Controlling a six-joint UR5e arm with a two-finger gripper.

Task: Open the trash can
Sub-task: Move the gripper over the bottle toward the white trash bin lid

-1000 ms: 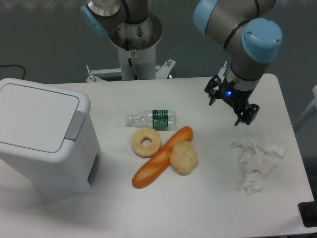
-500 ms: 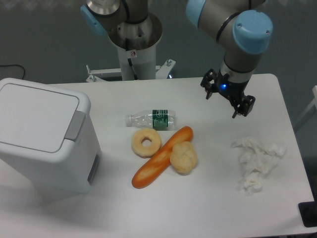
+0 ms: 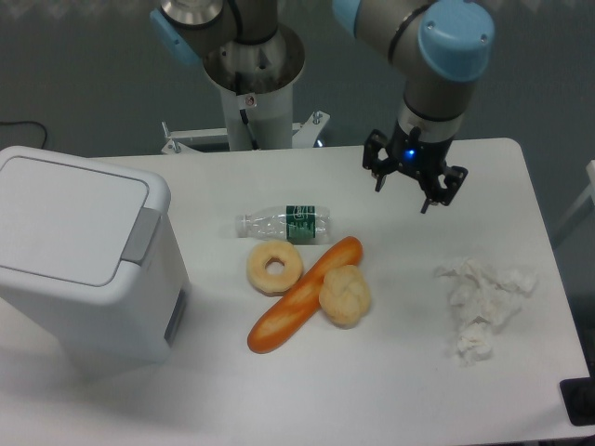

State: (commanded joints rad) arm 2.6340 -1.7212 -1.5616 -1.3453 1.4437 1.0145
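Your trash can (image 3: 79, 260) sits at the bench's left edge, lid flat and closed, grey push tab (image 3: 141, 235) on its right side; the hand (image 3: 403, 190) hangs well apart over the right half, so the crossing could likely sweep the bottle (image 3: 284, 224), doughnut (image 3: 274, 267) or long loaf (image 3: 304, 294) if you travel low; the hand's fingers are spread wide, holding and touching nothing.

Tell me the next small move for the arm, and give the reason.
Probably carry the gripper further left, over the food, toward the trash can. The gripper hangs open and empty above the table's far right side, well apart from the bin, whose lid lies flat and shut. The grey push tab on the lid's right edge looks like the spot to press.
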